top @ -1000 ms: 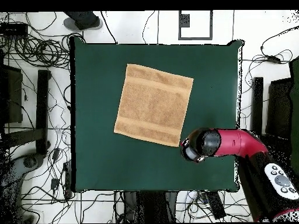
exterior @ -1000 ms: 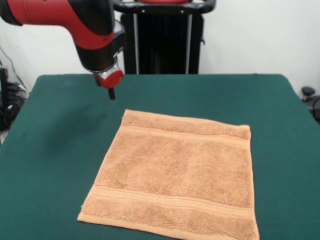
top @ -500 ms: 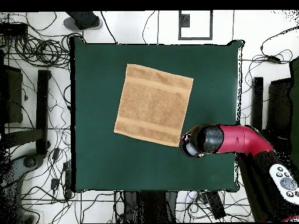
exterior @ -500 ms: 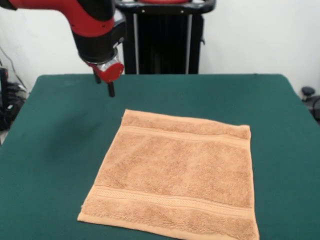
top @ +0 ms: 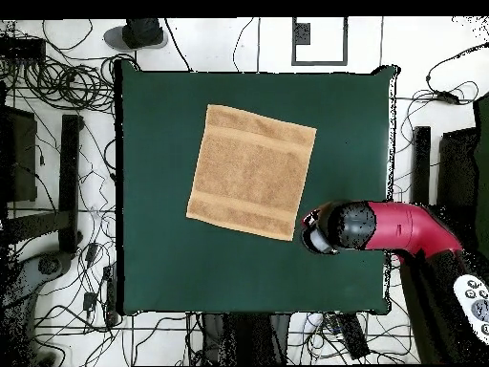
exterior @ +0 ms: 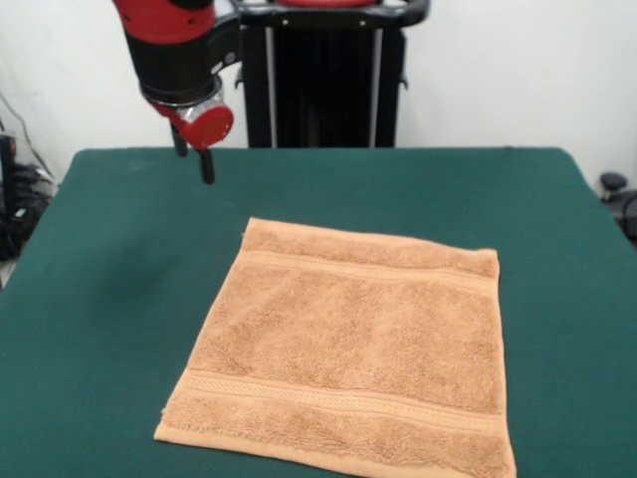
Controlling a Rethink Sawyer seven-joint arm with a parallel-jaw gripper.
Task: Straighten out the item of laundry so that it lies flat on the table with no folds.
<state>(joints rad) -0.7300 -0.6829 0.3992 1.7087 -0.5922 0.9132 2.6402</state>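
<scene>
We see the hand point(exterior: 195, 159) hanging in the air above the green surface point(exterior: 109, 259), clear of the towel point(exterior: 353, 349) and off beyond the towel's far left corner in the front view. Two dark fingers point(exterior: 207, 165) point down below a red round part, and they stand well apart, so the hand is spread wide open. It holds nothing and touches nothing. In the overhead view the hand itself is hidden under the arm's point(top: 401, 229) black and red end, which sits just beside the towel's point(top: 251, 172) lower right corner. The towel lies spread on the surface point(top: 153, 258), roughly square and turned a little askew to the surface's edges, with a woven band near each of two opposite edges. We see no fold in it in the overhead view. In the front view the towel's near edge runs to the bottom border, and its near right corner is cut off there.
</scene>
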